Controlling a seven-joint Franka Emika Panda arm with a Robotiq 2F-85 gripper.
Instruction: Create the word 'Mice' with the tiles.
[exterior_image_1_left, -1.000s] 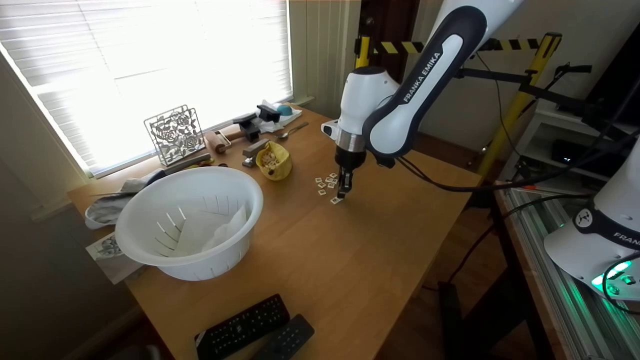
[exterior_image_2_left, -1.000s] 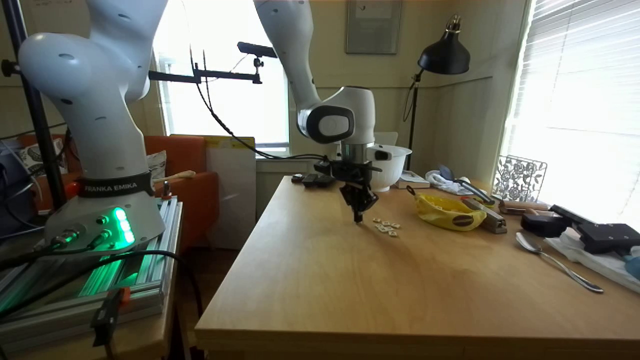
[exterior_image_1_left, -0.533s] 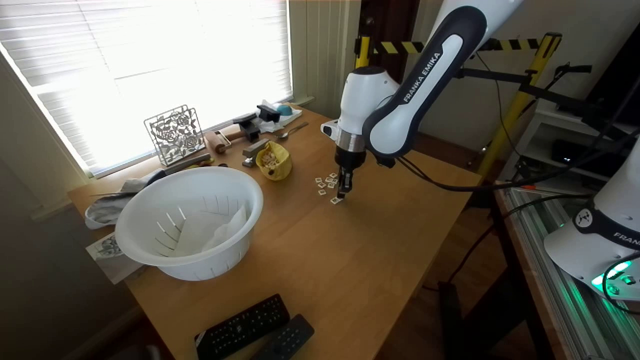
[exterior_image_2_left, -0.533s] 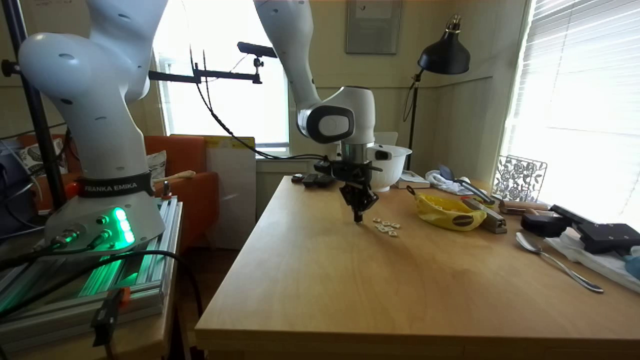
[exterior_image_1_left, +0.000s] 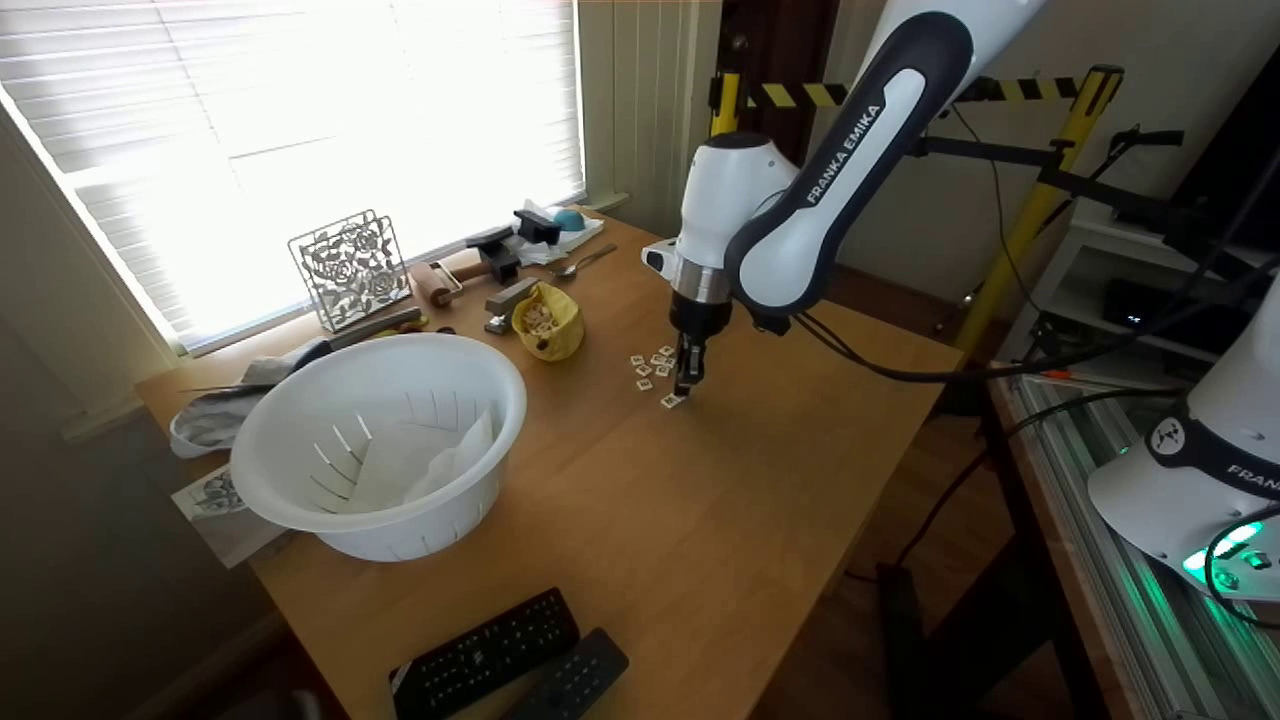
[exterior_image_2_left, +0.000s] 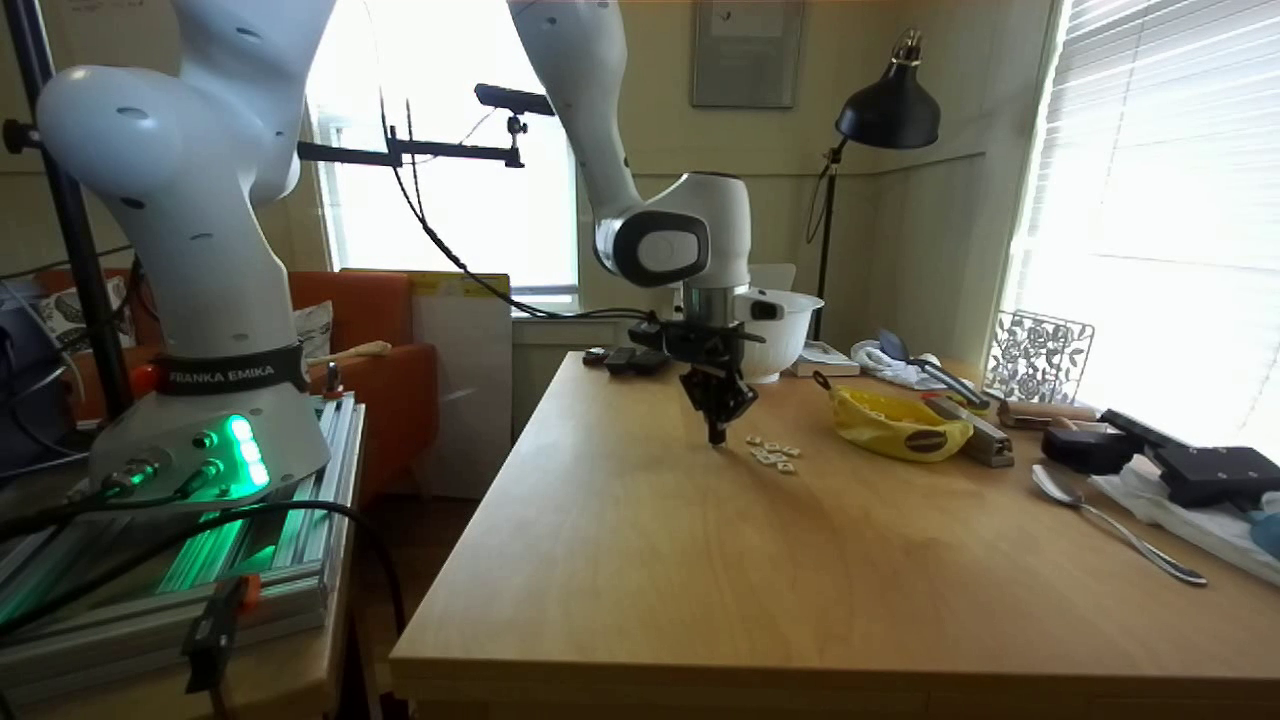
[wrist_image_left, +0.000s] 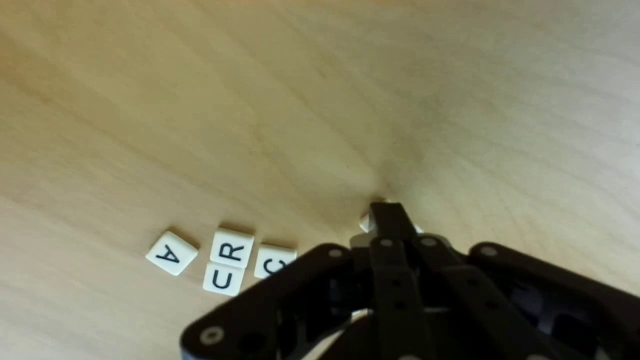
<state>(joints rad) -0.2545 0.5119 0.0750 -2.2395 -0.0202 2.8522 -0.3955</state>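
My gripper (exterior_image_1_left: 682, 391) points straight down at the table, and its fingertips are together. In the wrist view the shut fingertips (wrist_image_left: 387, 212) rest on or just above one cream-white tile (wrist_image_left: 366, 223). The tile's corners show on both sides of them and its letter is hidden. This tile (exterior_image_1_left: 671, 401) lies apart from the small cluster of tiles (exterior_image_1_left: 643, 371) in an exterior view. The cluster also shows beside the gripper (exterior_image_2_left: 717, 438) in an exterior view (exterior_image_2_left: 768, 458). In the wrist view I read A (wrist_image_left: 172, 253), R (wrist_image_left: 231, 248), U (wrist_image_left: 223, 279) and C (wrist_image_left: 273, 260).
A yellow pouch (exterior_image_1_left: 553, 335) full of tiles stands near the cluster. A large white bowl (exterior_image_1_left: 500, 440), two black remotes (exterior_image_1_left: 490, 650), a spoon (exterior_image_2_left: 1120, 525) and a grey metal bar-like object (exterior_image_2_left: 985, 440) lie on the wooden table (exterior_image_2_left: 800, 590).
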